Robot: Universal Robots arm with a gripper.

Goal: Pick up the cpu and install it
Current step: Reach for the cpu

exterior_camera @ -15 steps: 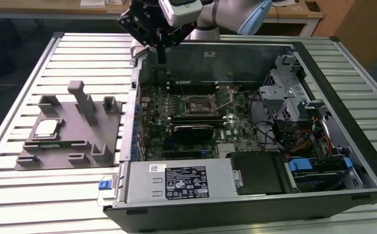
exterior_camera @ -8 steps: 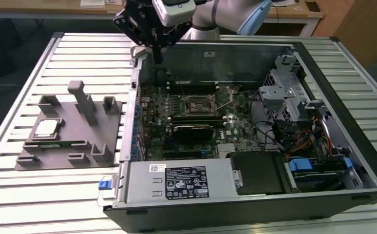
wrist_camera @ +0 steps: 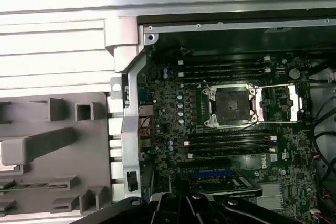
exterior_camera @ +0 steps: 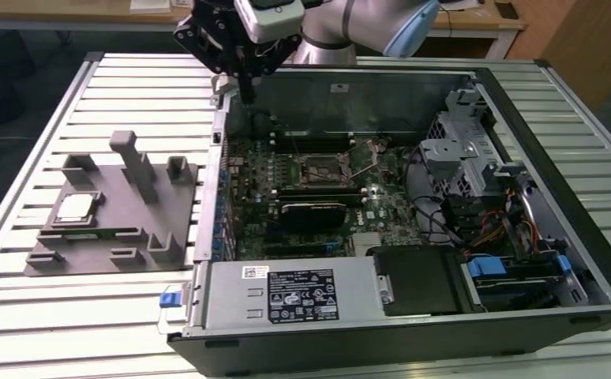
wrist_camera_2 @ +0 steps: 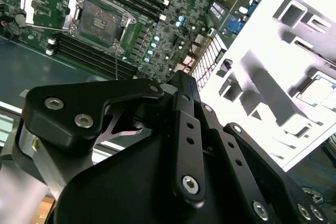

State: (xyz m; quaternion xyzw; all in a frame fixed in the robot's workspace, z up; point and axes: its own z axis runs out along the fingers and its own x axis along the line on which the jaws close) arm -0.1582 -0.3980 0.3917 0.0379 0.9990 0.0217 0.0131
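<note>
Seems to press the fingers [exterior_camera: 246, 82] together on nothing, though hard to be sure from the exterior view. Holds the gripper [exterior_camera: 249, 95] just above the far wall of the open computer case [exterior_camera: 390, 347], at the corner toward the exterior view's left. Finds the cpu [exterior_camera: 77, 207] lying flat on the gray fixture [exterior_camera: 84, 264] outside the case, on that same side, well apart from the gripper. Shows the socket [wrist_camera: 231, 106] inside the case, its frame swung open.
</note>
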